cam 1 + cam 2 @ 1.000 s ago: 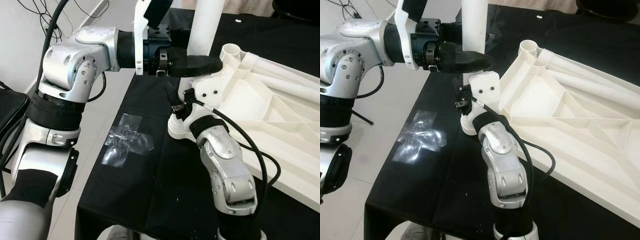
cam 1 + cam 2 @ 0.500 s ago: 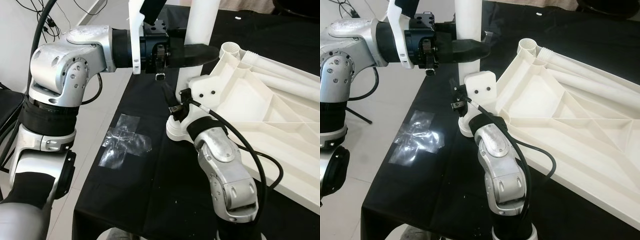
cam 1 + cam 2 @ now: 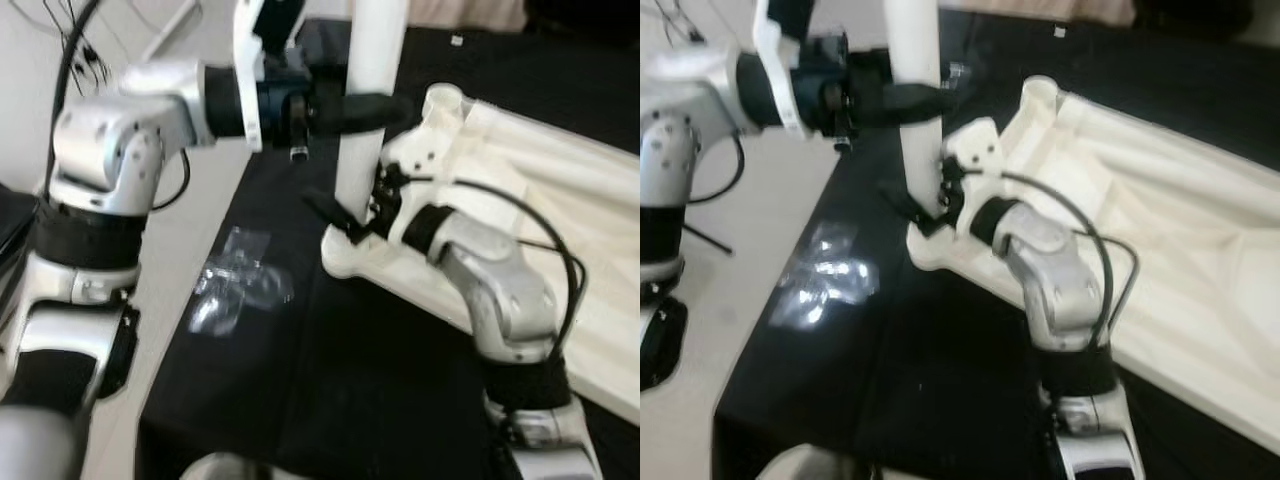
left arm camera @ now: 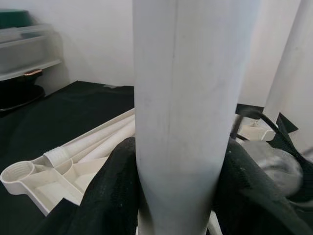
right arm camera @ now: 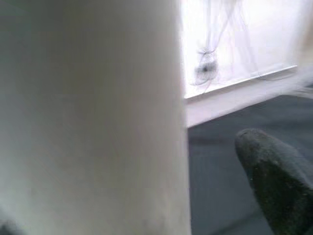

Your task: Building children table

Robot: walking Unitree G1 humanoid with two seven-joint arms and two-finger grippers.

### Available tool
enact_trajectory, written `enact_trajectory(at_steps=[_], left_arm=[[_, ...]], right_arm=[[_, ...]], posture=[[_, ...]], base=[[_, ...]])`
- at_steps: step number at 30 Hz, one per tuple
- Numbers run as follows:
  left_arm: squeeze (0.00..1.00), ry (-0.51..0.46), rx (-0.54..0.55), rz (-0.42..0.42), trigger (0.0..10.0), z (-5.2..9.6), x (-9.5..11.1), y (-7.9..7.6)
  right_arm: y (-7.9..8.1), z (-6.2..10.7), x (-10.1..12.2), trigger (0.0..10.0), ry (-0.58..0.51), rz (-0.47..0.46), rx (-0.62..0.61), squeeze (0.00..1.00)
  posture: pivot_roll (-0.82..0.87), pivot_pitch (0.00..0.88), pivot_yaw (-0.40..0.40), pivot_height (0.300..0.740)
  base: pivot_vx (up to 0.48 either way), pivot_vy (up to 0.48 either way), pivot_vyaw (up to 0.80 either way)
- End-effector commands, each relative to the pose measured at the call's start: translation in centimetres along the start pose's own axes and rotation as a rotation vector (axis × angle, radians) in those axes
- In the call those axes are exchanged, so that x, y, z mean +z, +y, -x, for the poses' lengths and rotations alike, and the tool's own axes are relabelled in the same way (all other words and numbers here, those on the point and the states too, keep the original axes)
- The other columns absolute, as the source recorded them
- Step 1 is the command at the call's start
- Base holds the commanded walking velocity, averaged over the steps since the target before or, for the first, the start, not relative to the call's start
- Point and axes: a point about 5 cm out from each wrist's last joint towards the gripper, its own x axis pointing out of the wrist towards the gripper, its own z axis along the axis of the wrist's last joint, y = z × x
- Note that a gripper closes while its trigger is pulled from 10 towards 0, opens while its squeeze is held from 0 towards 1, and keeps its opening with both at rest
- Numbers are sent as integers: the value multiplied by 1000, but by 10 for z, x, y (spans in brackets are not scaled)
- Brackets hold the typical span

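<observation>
At upper left, the left gripper [image 3: 362, 108] clamps the upright white table leg [image 3: 368, 70], steadying it over the tabletop's [image 3: 1160, 200] corner socket. At centre, the right gripper [image 3: 345, 215] brackets the leg's base, fingers apart, probably to guide seating.

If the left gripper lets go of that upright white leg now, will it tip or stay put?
Likely to tip: the white leg is tall and narrow, standing at the tabletop corner. It looks rigid, smooth plastic, so it may slip between the left gripper fingers. The right gripper sits near its base.
</observation>
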Motion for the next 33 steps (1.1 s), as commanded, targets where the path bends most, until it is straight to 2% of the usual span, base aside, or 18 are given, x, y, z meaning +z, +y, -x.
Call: enact_trajectory(at_steps=[1, 2, 5, 6, 7, 10, 11, 12, 15, 20, 25, 26, 29, 32, 33], left_arm=[[0, 10, -115, 33, 0, -10, -7, -11], [0, 9, -121, 34, 0, -11, -7, -12], [0, 9, -121, 34, 0, -11, -7, -12], [0, 7, -129, 33, 0, -11, -8, -12], [0, 6, -134, 31, 0, -11, -8, -12], [0, 6, -137, 29, 0, -11, -8, -12], [0, 5, -140, 29, 0, -11, -8, -12], [0, 4, -143, 28, 0, -12, -7, -13], [0, 3, -150, 25, 0, -14, -2, -17], [0, 1, -158, 16, 0, -18, 4, -23], [0, 0, -153, -5, 0, -25, 10, -23], [1000, -5, -134, 7, 10000, -26, 10, -18], [1000, -8, -122, 9, 10000, -26, 8, -12], [1000, 2, -74, 7, 10000, -19, -2, 4], [1000, 2, -74, 7, 10000, -19, -2, 4]], right_arm=[[2, -3, 7, 10000, -8, 53, 136, 353], [-5, -6, 12, 10000, -1, 63, 232, 0], [-5, -6, 12, 10000, -1, 63, 232, 0], [-10, -10, 17, 10000, -2, 85, 310, 0], [-14, -16, 21, 10000, -22, 62, 384, 0], [-15, -19, 24, 10000, -37, 48, 428, 0], [-16, -22, 24, 0, -50, 33, 450, 0], [-16, -23, 23, 0, -56, 14, 510, 0], [-16, -23, 19, 0, -59, 0, 569, 0], [-14, -22, 13, 0, -64, -16, 597, 0], [-15, -21, 9, 0, -75, -25, 613, 0], [-17, -21, 7, 0, -81, -23, 603, 0], [-18, -21, 6, 0, -89, -24, 582, 0], [-21, -15, -2, 0, -69, -7, 420, 0], [-21, -15, -2, 0, -69, -7, 420, 0]], posture=[[32, 271, -3, 740], [38, 270, 0, 740], [38, 270, 0, 740], [41, 268, 2, 740], [43, 271, 5, 740], [43, 271, 5, 740], [50, 270, 4, 740], [54, 271, 5, 740], [57, 272, 6, 740], [58, 273, 9, 740], [58, 276, 13, 740], [55, 276, 16, 740], [50, 276, 15, 740], [41, 276, 9, 740], [41, 276, 9, 740]], base=[[0, 0, 0], [0, 0, 0], [0, 0, 0], [0, 0, 0], [0, 0, 0], [0, 0, 0], [0, 0, 0], [0, 0, 0], [0, 0, 0], [0, 0, 0], [0, 0, 0], [0, 0, 0], [0, 0, 0], [0, 0, 0], [0, 0, 0]])
